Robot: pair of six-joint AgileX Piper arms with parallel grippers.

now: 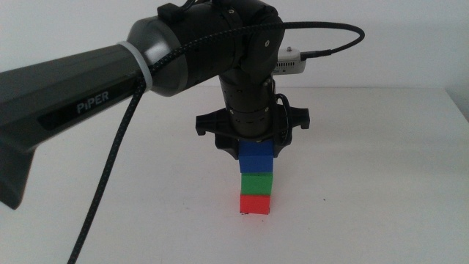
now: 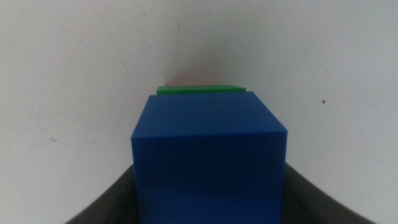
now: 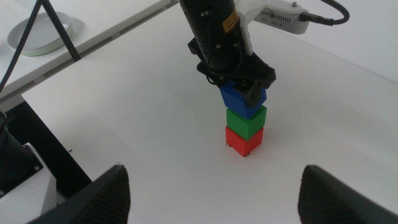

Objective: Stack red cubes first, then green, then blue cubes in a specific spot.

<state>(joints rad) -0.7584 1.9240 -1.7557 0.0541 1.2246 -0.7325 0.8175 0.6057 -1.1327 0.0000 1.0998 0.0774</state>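
Observation:
A red cube (image 1: 255, 203) stands on the white table at the specific spot (image 1: 245, 214), where tiny black marks show at its base. The green cube (image 1: 256, 182) sits on it, and the blue cube (image 1: 256, 157) rests on the green one. My left gripper (image 1: 256, 147) comes straight down onto the stack and is shut on the blue cube (image 2: 208, 155), with a strip of green cube (image 2: 199, 89) showing beyond it. The right wrist view shows the same stack: red cube (image 3: 244, 139), green cube (image 3: 245, 118), blue cube (image 3: 239, 98). My right gripper (image 3: 214, 177) hangs open, well back from the stack.
The left arm and its braided cable (image 1: 110, 165) cross the left half of the middle view. A lone tiny black dot (image 1: 326, 200) lies right of the stack. In the right wrist view the table's edge (image 3: 43, 134) runs diagonally, with a white dish (image 3: 40, 34) beyond it.

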